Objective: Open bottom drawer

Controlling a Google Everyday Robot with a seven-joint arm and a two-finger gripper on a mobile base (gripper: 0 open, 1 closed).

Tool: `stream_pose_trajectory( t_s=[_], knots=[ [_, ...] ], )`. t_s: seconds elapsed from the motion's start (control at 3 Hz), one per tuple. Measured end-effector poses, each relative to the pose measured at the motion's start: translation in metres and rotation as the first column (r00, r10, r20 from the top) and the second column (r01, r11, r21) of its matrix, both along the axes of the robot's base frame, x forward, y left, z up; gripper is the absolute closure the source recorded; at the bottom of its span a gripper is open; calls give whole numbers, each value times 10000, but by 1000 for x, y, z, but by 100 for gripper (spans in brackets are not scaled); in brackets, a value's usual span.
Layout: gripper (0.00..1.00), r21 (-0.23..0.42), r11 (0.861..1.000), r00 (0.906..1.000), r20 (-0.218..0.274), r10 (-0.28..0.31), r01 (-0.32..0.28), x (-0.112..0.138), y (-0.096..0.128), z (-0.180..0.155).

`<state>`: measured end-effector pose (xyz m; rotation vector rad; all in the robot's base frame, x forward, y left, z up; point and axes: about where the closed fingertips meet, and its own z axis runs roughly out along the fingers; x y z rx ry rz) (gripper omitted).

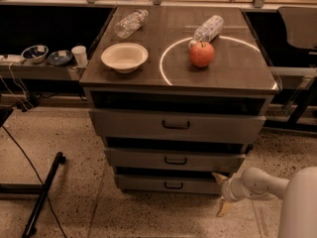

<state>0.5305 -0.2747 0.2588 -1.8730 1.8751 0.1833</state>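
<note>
— Underfoot?
— Speckled floor (148,217), pale. Black stand (43,195) slanting across at left.
— Behind?
— Low shelf (49,72) at left, dark beneath. Chair (297,26) at right. Metal rail (54,2) along the back. Warm, dim light throughout.
— Gripper?
— Gripper (221,193) low at right, just above the floor, fingers spread.
</note>
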Motion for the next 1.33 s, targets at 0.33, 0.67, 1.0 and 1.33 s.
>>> stream_pose_trajectory(
  t_s=[0.33, 0.67, 1.0, 1.33],
  knots=[
    [0, 11, 10000, 9980, -632, 35, -34, -3, -28, -29],
    [0, 13, 10000, 9980, -632, 35, -35, -3, -28, -29],
    [0, 340, 9994, 9980, -615, 127, -106, 0, -21, -42],
    [0, 445, 9987, 9984, -486, 276, -254, 6, -11, -54]
  ],
)
